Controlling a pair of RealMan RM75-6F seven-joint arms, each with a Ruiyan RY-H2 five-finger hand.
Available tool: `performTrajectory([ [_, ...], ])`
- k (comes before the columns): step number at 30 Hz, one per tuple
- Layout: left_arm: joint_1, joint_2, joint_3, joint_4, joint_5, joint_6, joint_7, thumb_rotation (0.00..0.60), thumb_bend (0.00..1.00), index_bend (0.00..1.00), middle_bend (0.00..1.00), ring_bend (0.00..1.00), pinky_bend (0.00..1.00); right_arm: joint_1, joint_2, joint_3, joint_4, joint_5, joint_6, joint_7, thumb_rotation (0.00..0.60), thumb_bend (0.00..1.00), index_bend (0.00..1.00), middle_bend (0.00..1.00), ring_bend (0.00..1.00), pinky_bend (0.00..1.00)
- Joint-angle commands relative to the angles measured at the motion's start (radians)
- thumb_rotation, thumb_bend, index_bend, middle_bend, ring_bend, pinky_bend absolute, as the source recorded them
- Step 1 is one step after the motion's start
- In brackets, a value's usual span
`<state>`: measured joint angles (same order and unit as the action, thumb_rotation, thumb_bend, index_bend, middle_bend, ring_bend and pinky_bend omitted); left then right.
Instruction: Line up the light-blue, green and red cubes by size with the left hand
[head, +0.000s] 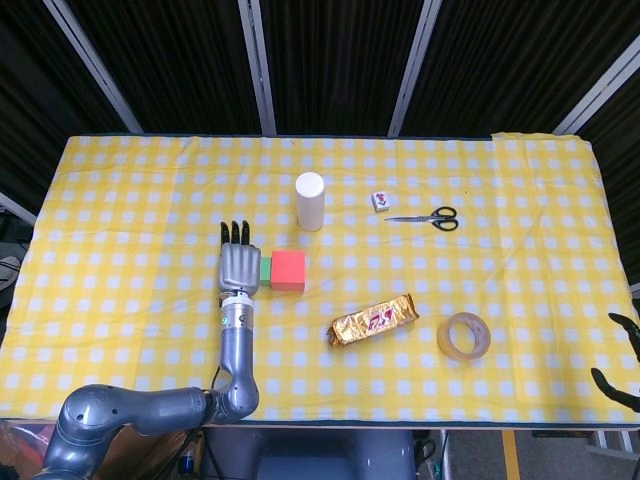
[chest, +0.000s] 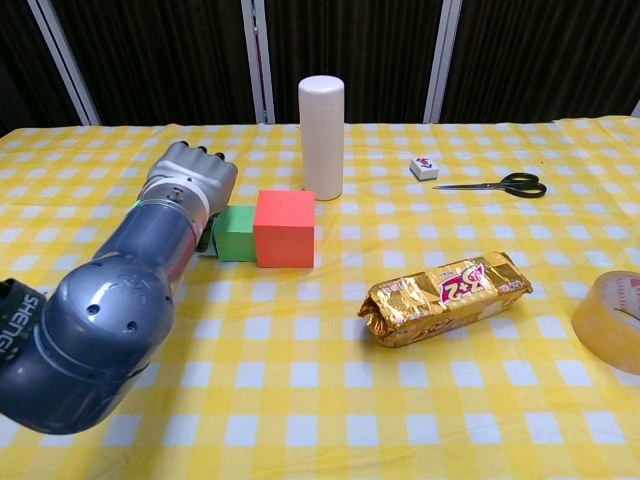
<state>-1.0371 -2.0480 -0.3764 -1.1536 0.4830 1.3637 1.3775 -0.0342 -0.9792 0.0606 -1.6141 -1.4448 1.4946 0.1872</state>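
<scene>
The left robot hand (head: 238, 265) lies palm-down over the table (head: 120, 200), fingers stretched forward and slightly apart, gripping nothing, its side against the green cube (chest: 236, 232). The green cube touches the red cube (chest: 285, 228) on its right, the two forming a row. The light-blue cube is hidden behind the hand. Only dark fingertips of the right robot hand (head: 622, 370) show at the table's right edge; whether it is open or closed cannot be told. Bare checked cloth lies wide left of the left hand. A white cylinder (head: 310, 201) stands just behind the cubes; a gold snack packet (chest: 446, 297), its print too small to read, lies well right.
</scene>
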Motion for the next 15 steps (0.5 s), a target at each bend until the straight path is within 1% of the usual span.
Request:
performTrajectory([
  [1, 0.002, 0.0, -0.003, -0.002, 0.001, 0.004, 0.003, 0.6, 0.35, 0.52, 0.0, 0.0, 0.0, 0.0, 0.001, -0.001, -0.002, 0.0, -0.001, 0.0, 0.6, 0.32, 0.19, 0.0, 0.02, 0.0],
  [15, 0.015, -0.017, -0.001, 0.035, 0.001, -0.023, -0.003, 0.6, 0.35, 0.52, 0.0, 0.0, 0.0, 0.001, 0.002, 0.0, 0.001, 0.003, -0.004, 0.005, 0.6, 0.32, 0.19, 0.0, 0.02, 0.0],
])
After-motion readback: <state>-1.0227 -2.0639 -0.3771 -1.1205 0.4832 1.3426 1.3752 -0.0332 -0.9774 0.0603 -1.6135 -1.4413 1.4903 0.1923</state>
